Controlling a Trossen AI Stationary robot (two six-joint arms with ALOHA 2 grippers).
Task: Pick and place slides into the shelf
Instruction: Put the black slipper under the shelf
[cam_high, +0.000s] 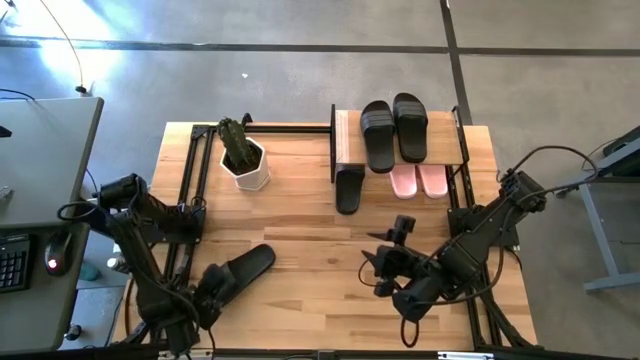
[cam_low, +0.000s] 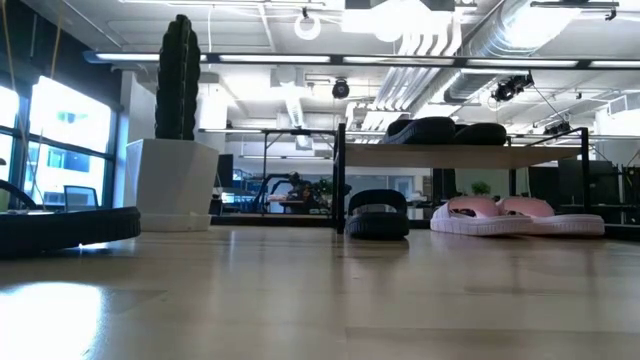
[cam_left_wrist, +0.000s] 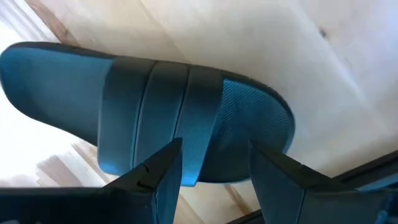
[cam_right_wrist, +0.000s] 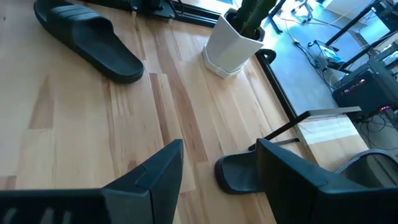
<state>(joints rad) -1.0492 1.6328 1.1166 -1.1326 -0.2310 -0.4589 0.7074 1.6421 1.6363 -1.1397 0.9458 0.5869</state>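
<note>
Two black slides (cam_high: 394, 132) lie side by side on the top board of the shelf (cam_high: 345, 135), which stands at the far edge of the tabletop (cam_high: 300, 220), toward its right side. Two pink slides (cam_high: 418, 180) sit together under the shelf's near edge, their heels poking out onto the wood. A third black slide (cam_high: 349, 187) rests on the tabletop against the shelf's near left corner. The last black slide (cam_high: 243, 266) lies well apart from the rest, angled near the front left corner. The left claw (cam_high: 210, 294) hovers low right at that slide's near end, fingers partly open and empty, one to each side of its rounded end in the left wrist view. The right claw (cam_high: 380, 265) hangs open and empty above the front right area, nothing beneath it but bare wood. A white pot with a cactus (cam_high: 243, 155) stands near the far edge, left of the shelf. The middle of the tabletop between the lone slide and the shelf is open planking.
</note>
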